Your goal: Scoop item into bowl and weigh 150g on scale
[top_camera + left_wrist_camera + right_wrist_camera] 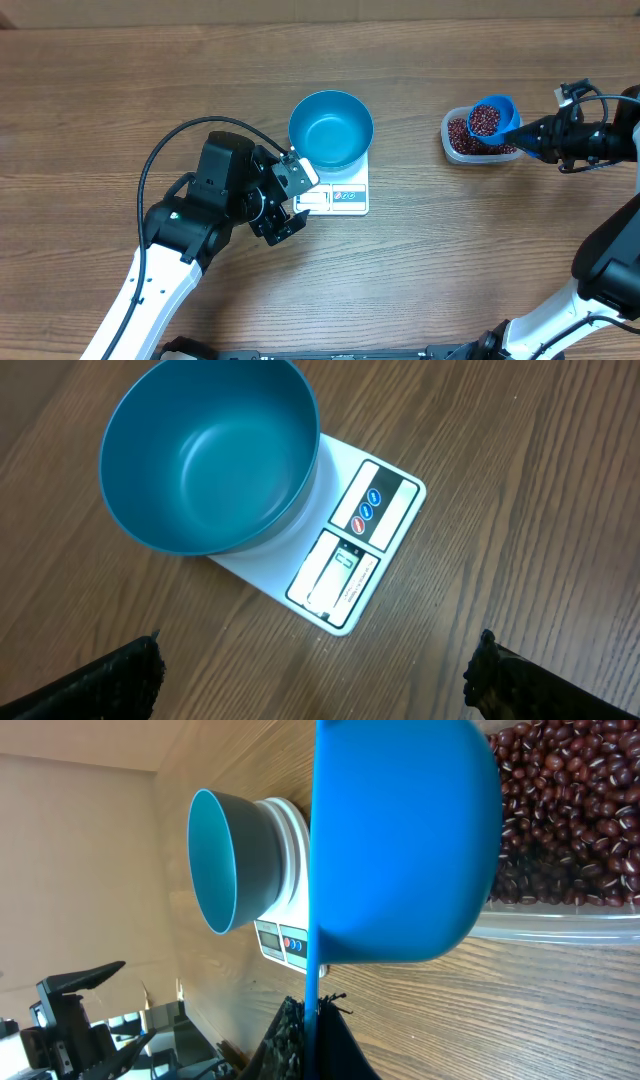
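The blue bowl (331, 130) sits empty on the white scale (350, 197), the left fingers (110, 680) spread wide near it, holding nothing. The right fingers (285, 1045) pinch the handle of a blue scoop (505, 108) full of red-brown beans (484, 121), above the clear tub (447, 135) of more beans. The left wrist view shows the scale's buttons clearly, the overhead the scoop's load.

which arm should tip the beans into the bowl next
Right. The right gripper is shut on the scoop, loaded with beans above the tub. The left gripper is open and empty beside the scale, where the empty bowl sits.
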`<action>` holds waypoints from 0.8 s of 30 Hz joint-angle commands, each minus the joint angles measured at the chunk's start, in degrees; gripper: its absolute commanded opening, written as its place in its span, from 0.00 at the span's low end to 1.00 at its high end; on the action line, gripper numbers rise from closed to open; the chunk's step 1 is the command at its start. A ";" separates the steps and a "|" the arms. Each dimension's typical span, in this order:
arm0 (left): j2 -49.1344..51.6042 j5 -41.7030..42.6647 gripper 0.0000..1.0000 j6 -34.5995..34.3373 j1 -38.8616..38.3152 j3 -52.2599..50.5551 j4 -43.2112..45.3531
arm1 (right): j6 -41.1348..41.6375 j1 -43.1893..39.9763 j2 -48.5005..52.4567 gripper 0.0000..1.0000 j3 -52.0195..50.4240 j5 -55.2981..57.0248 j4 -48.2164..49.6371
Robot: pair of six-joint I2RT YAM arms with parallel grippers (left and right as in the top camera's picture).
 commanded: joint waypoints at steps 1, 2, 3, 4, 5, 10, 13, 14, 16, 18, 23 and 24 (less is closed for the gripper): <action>0.17 0.66 1.00 0.85 0.42 1.62 0.22 | -0.50 -0.15 0.11 0.04 0.13 -0.96 0.02; 0.17 0.63 1.00 0.83 0.39 1.62 0.22 | -0.50 -0.15 0.11 0.04 0.13 -0.96 0.02; 0.17 0.66 1.00 0.79 0.39 1.62 0.22 | -0.50 -0.15 0.11 0.04 0.13 -0.94 0.02; 0.17 0.66 0.99 0.61 0.39 1.62 0.24 | -0.50 -0.15 0.11 0.04 0.13 -0.96 0.02; 0.17 0.66 1.00 0.61 0.39 1.62 0.24 | -0.50 -0.15 0.11 0.04 0.13 -0.94 0.02; 0.17 0.61 1.00 -1.18 0.39 1.62 0.26 | -0.50 -0.15 0.11 0.04 0.13 -0.96 0.02; 0.17 0.63 0.99 -1.70 0.39 1.62 0.31 | -0.50 -0.15 0.11 0.04 0.13 -0.96 0.02; 0.17 0.63 0.99 -1.77 0.39 1.62 0.44 | -0.50 -0.15 0.11 0.04 0.13 -0.94 0.02; 0.17 0.63 0.99 -1.77 0.37 1.62 0.68 | -0.50 -0.15 0.11 0.04 0.13 -0.96 0.02; 0.17 0.61 0.99 -1.77 0.35 1.62 1.14 | -0.50 -0.15 0.11 0.04 0.13 -0.96 0.02; 0.17 0.63 0.99 -5.44 0.35 1.62 3.61 | -0.50 -0.15 0.11 0.04 0.13 -0.94 0.02; 0.17 0.63 1.00 -5.40 0.35 1.62 3.65 | -0.50 -0.15 0.11 0.04 0.13 -0.96 0.02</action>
